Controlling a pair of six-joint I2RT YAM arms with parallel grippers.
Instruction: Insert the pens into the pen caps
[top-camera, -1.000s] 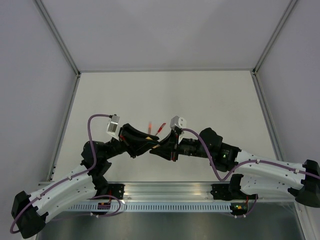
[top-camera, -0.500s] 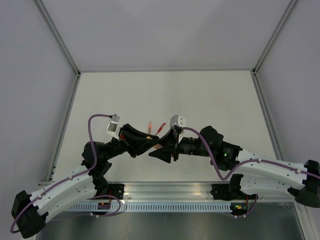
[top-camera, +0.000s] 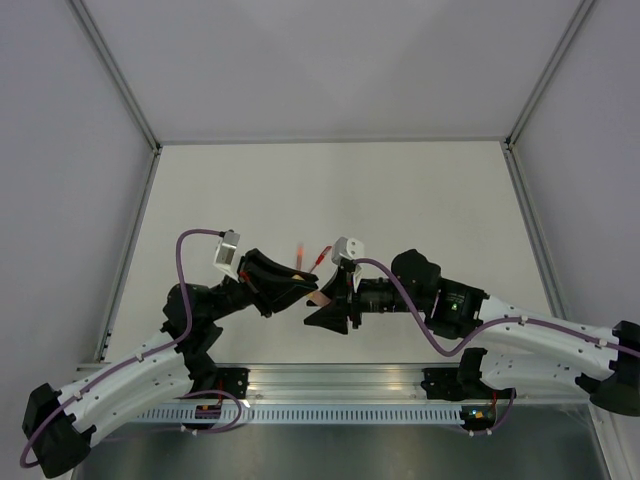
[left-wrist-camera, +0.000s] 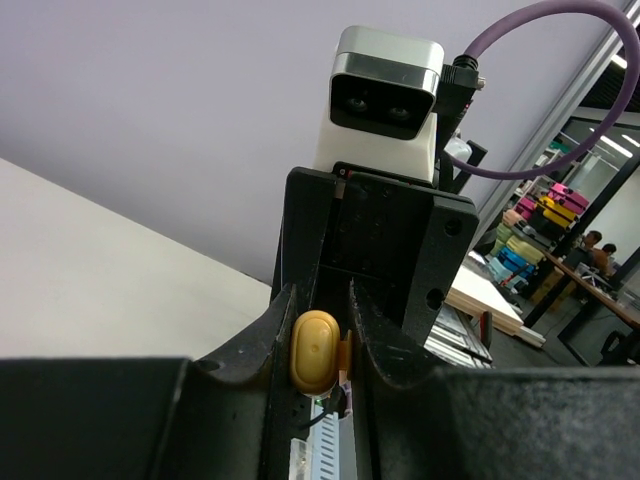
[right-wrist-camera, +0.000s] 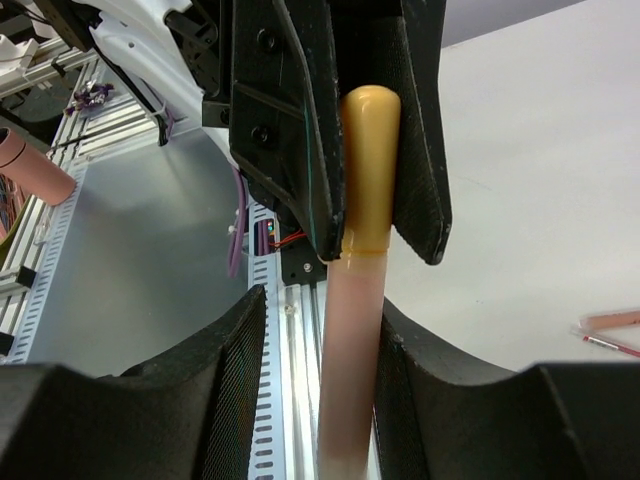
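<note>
Over the white table (top-camera: 400, 190), our right gripper (right-wrist-camera: 322, 320) is closing around the slim pale-pink pen barrel (right-wrist-camera: 350, 400), its tip inside the stubby orange plastic cap (right-wrist-camera: 368, 150) pinched by our left gripper (right-wrist-camera: 375, 240). We fear a tilted push jams it or slips the cap free.

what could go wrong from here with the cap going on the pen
1. The cap sits over the tip of the pen, but the pictures don't show whether it is pushed fully home. If the left hand lets go early, the cap may drop off.
2. Only the left hand grips the joined piece in mid-air. A slightly off-line push by the right hand could bend the pen or make it slip.
</note>
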